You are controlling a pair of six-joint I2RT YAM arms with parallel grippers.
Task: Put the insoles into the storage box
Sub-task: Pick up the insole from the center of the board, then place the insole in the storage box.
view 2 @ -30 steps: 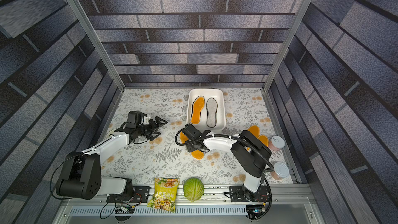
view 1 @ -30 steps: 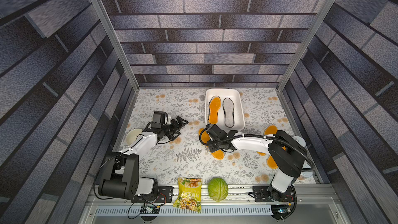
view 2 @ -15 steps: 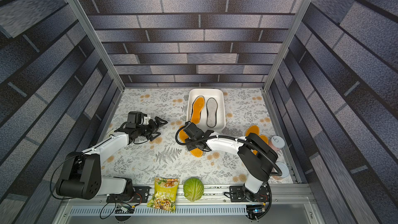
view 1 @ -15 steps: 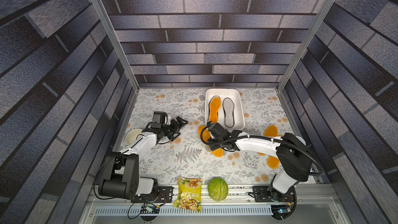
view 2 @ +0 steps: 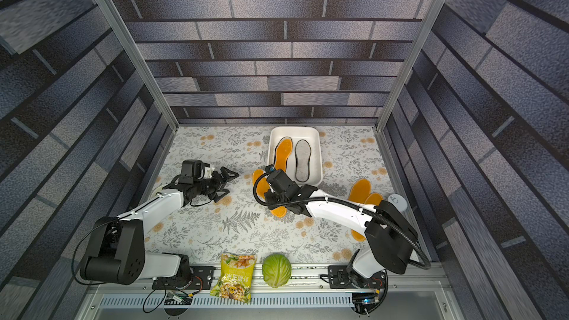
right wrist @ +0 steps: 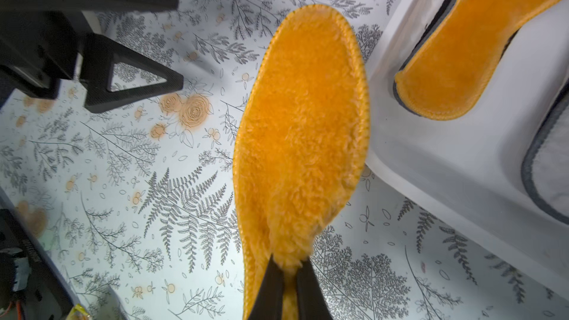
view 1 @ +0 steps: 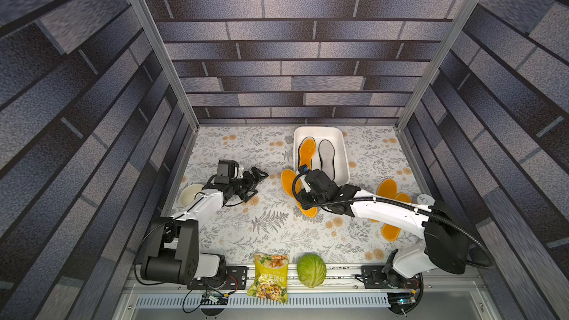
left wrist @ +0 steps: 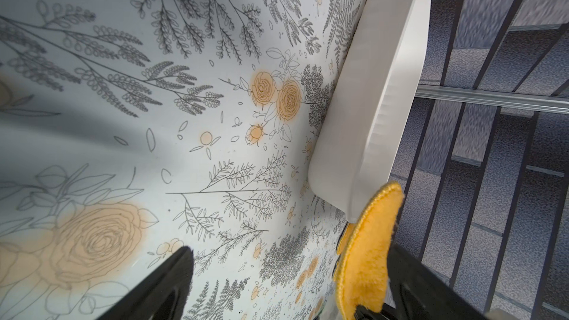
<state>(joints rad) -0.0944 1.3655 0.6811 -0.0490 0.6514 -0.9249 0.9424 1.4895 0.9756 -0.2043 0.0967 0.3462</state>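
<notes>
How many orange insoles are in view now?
4 orange insoles: one in the storage box, one pinched by the right end effector, two under the right arm, partly hidden.

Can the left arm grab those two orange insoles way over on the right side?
Probably not. That pair lies far from the open left gripper, and the right arm stretches over it, with the right gripper shut on another insole.

Bright even light, soft shadows, wide-angle bending at edges, wrist views blurred
</notes>
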